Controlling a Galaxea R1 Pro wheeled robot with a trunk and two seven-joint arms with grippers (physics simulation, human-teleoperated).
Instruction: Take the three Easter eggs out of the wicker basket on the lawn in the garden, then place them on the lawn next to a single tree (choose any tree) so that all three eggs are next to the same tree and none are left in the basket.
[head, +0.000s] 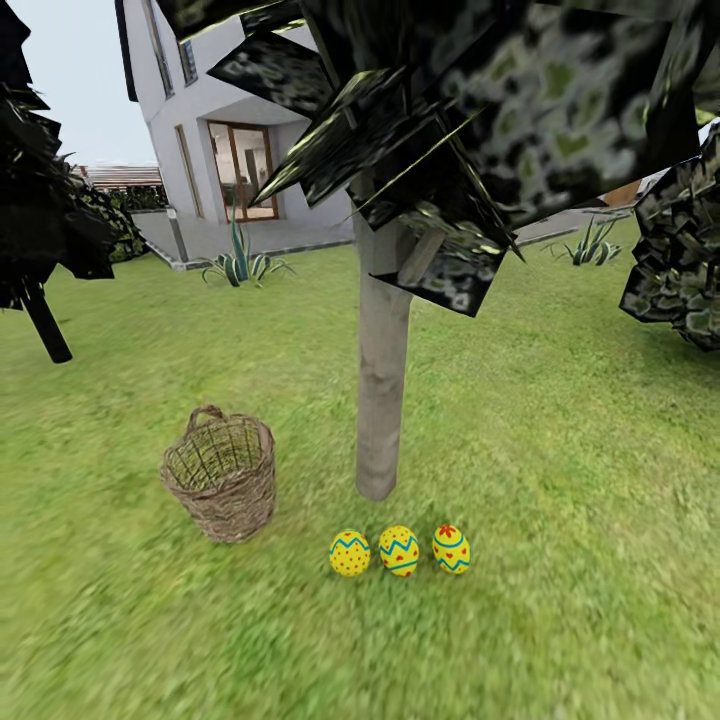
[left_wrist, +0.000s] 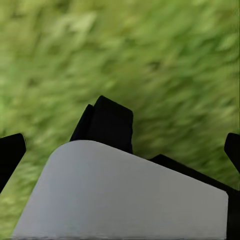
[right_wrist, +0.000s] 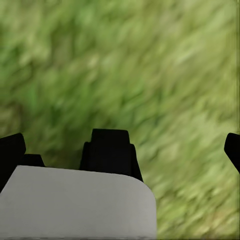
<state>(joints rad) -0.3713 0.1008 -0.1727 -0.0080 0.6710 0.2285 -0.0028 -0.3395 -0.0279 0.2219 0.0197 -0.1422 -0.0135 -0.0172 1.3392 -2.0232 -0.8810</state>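
Yellow Easter eggs (head: 399, 551), three in number and banded with blue zigzags, lie in a row on the lawn (head: 560, 420) just in front of the base of the tree (head: 382, 400), whose pale trunk rises into dark angular leaves. To their left, apart from them, stands the wicker basket (head: 221, 478), upright and apparently empty as far as its open weave allows a look inside. Judged from this arrangement, the task appears not yet begun. The risks are small: an egg might roll on the grass if nudged by an arm or by the base during the approach, and a careless turn could knock the basket over. In the left wrist view the left gripper (left_wrist: 120, 145) looks down on blurred grass, its dark fingertips at opposite edges of the picture, so the jaws stand spread wide with nothing between them. In the right wrist view the right gripper (right_wrist: 120, 145) is likewise spread and empty over grass. Head view supplies the whole layout of eggs, trunk, basket and, further back, a grey house (head: 215, 130) with a glazed door; the wrist views add what it lacks, namely the condition of the fingers.
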